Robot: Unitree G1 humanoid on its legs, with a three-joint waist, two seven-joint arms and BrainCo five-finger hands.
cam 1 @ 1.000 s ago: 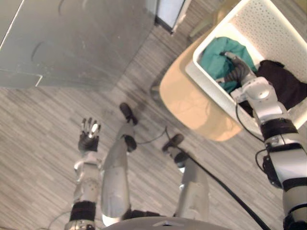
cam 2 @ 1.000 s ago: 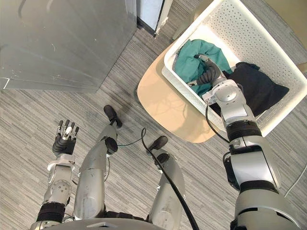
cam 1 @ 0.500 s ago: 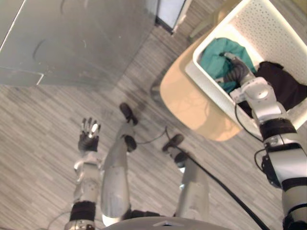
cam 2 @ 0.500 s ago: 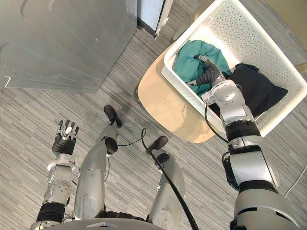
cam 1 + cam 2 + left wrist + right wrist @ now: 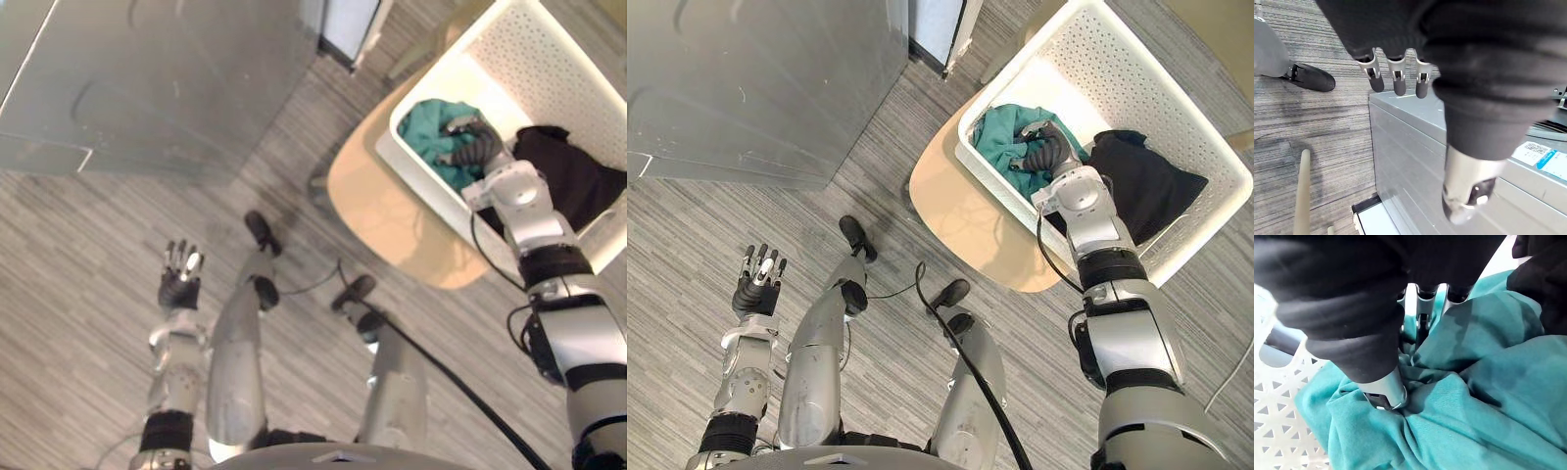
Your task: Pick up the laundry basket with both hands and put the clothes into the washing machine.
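A white perforated laundry basket (image 5: 1136, 69) sits on a round beige table (image 5: 955, 215) at the upper right. Inside lie a teal garment (image 5: 994, 132) and a black garment (image 5: 1146, 181). My right hand (image 5: 1046, 147) reaches over the near rim into the basket. Its fingers (image 5: 1422, 313) and thumb are dug into the bunched teal garment (image 5: 1488, 382), pinching folds of it. My left hand (image 5: 757, 284) hangs open over the floor at the lower left, fingers (image 5: 1396, 81) straight, holding nothing.
A large grey metal appliance (image 5: 754, 78) fills the upper left, also seen past the left hand (image 5: 1415, 161). A narrow white panel (image 5: 936, 24) stands between it and the table. Striped grey floor (image 5: 686, 245) lies open around the left arm.
My right hand has begun closing its fingers on the teal garment and the cloth has bunched up under it. The left hand has stayed in place.
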